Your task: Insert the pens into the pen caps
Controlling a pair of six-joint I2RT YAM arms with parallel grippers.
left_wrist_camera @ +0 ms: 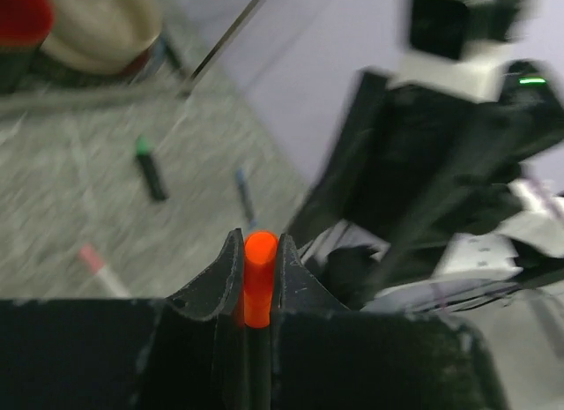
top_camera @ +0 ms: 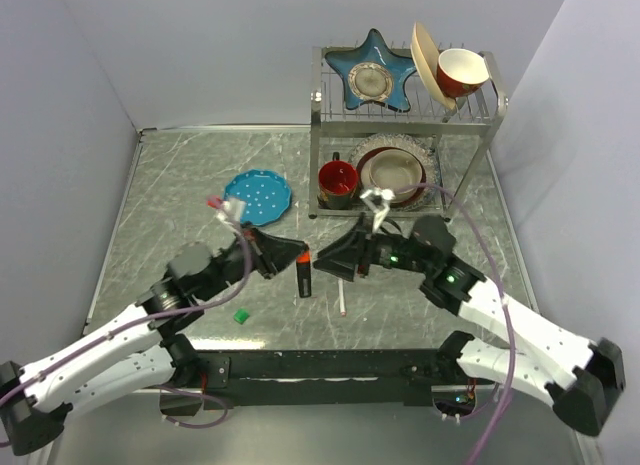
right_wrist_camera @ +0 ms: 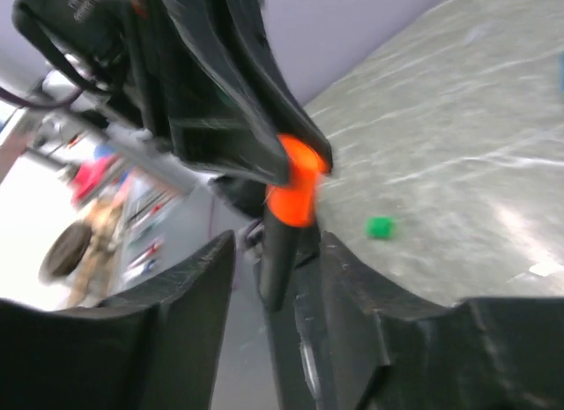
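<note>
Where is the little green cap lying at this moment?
In the top view the green cap lies alone on the table, left of centre, close beside the left arm and well left of the white pen.

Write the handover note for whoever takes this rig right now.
Left gripper: jaws shut on the orange plastic cap, stubby black marker apparently seated in it.
Right gripper: jaws open around that marker.
On the table: small green cap, thin white pen, thin blue pen, second black marker.
Done: seemingly one pairing. Left: the rest; other caps not seen.
</note>
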